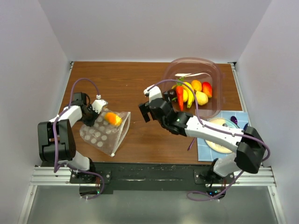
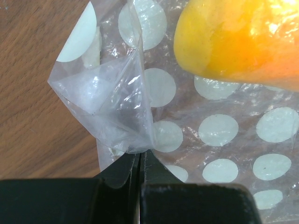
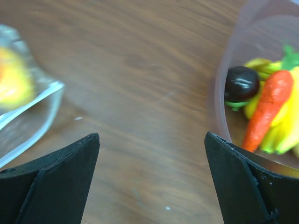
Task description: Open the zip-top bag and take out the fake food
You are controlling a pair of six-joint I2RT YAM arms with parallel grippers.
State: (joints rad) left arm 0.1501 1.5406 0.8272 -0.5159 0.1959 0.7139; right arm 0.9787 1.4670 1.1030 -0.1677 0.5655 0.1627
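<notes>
Clear dotted bag (image 1: 105,130) lies at 9 o'clock on your bench (image 1: 140,79), corner clenched in your left pincer (image 2: 140,161); with one orange fruit (image 1: 112,118) inside, reach your empty, wide-open right pincer (image 3: 152,136) in next.

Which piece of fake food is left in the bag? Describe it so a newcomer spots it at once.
On the left side of the wooden table lies the polka-dot zip-top bag, a corner pinched in the left tool. Inside its far end sits one yellow-orange fruit. It is the only piece outside the clear bowl, where the others lie.
</notes>
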